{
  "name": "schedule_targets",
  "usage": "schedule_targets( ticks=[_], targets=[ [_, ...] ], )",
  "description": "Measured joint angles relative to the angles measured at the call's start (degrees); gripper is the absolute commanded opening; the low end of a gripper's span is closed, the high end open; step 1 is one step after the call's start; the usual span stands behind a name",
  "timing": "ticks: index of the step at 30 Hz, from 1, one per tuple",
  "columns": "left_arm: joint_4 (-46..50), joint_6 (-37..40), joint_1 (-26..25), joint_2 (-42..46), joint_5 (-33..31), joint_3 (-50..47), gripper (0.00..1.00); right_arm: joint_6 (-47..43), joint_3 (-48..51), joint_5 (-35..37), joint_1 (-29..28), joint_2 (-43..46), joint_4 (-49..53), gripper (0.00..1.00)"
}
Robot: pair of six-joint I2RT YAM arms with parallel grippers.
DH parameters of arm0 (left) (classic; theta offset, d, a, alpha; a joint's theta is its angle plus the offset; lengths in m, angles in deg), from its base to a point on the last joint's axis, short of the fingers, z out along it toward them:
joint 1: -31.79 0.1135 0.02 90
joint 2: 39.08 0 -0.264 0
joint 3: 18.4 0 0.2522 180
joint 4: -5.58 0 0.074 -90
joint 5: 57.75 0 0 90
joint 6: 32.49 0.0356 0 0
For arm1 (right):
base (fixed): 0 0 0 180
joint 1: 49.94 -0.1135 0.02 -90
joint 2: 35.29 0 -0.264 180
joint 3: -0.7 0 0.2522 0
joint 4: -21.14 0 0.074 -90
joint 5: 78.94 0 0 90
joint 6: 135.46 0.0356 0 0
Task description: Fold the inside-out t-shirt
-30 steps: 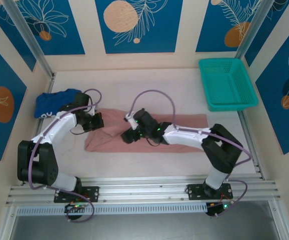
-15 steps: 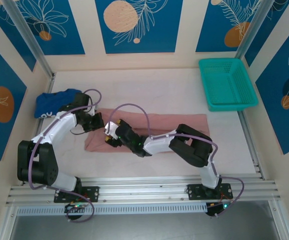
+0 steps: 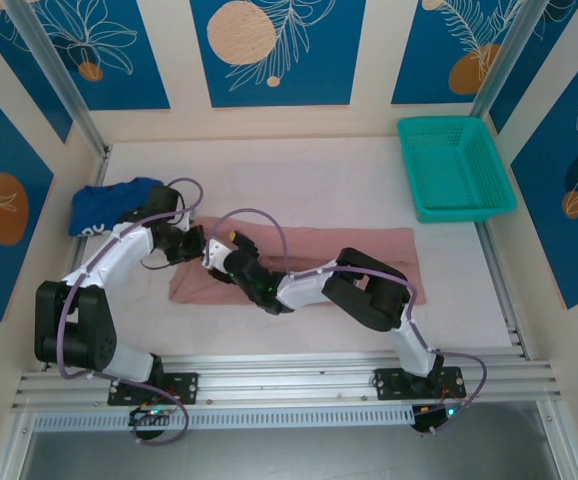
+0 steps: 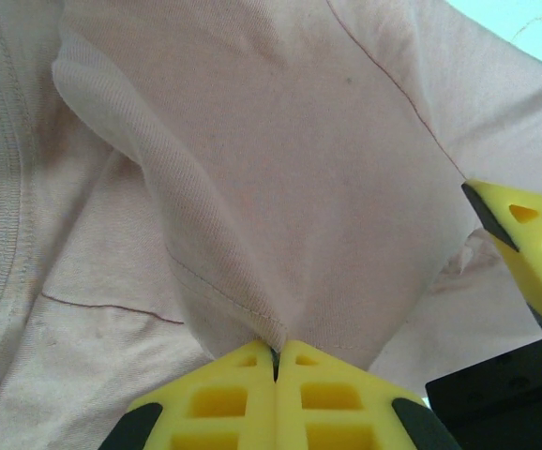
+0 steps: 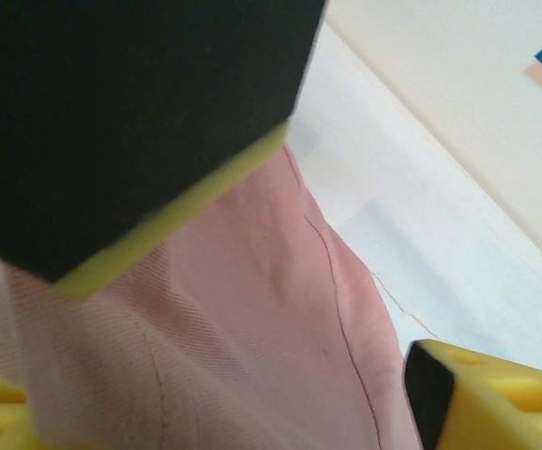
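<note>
Since a second earlier, the right arm had swung left across the inside-out t-shirt (image 3: 359, 240), bringing the right pincer (image 3: 221, 252) just beside the left pincer (image 4: 276, 349) at the shirt's left end. The one dusty-pink t-shirt lay in a long band across the middle of the bench (image 3: 309, 180). The left pincer was clamped tight on a raised fold of its fabric. The right pincer's two jaws stood wide apart over pink cloth, gripping nothing. One royal-blue garment (image 3: 104, 208) lay bunched at far left; one teal basket (image 3: 454, 165) sat at far right
</note>
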Motion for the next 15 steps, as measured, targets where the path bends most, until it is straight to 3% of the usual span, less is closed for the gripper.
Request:
schedule_targets(
  ticks=[4, 11, 15],
  targets=[
    [0.4, 0.0, 0.0, 0.0, -0.4, 0.0, 0.0, -0.5, 2.9, 1.0, -0.8, 1.4, 0.2, 0.45],
    [2.2, 1.0, 0.0, -0.1, -0.6, 0.0, 0.01, 0.8, 5.6, 0.7, -1.4, 7.0, 4.9, 0.23],
    [2.2, 1.3, 0.0, -0.4, -0.4, 0.0, 0.18, 1.8, 6.0, -0.3, -1.4, 9.0, 7.7, 0.17]
  ],
)
